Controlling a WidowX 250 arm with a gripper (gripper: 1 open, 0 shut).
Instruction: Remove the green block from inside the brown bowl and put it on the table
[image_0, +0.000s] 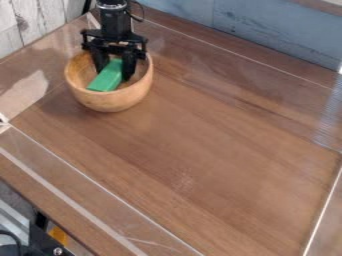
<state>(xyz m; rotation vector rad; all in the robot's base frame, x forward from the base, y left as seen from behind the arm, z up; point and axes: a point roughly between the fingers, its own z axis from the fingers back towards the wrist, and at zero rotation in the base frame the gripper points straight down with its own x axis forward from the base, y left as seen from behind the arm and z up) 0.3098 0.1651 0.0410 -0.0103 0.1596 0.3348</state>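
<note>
Gripping green block (107, 74) | pincer (116, 62) clamped | inside brown bowl (110, 96)

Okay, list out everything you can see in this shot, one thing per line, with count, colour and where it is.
green block: one, bright green, leaning inside the bowl, its upper end between the hand's fingers
brown bowl: one, light-brown wood, far left part of the table
table: one, dark-brown glossy wood grain, fills most of the view
clear plastic walls: transparent, along the table's edges
wall: grey-blue weathered boards, behind the table
robot arm: one, black, coming down from the top edge above the bowl
hand: one, black, pointing down into the bowl, shut on the green block
</note>
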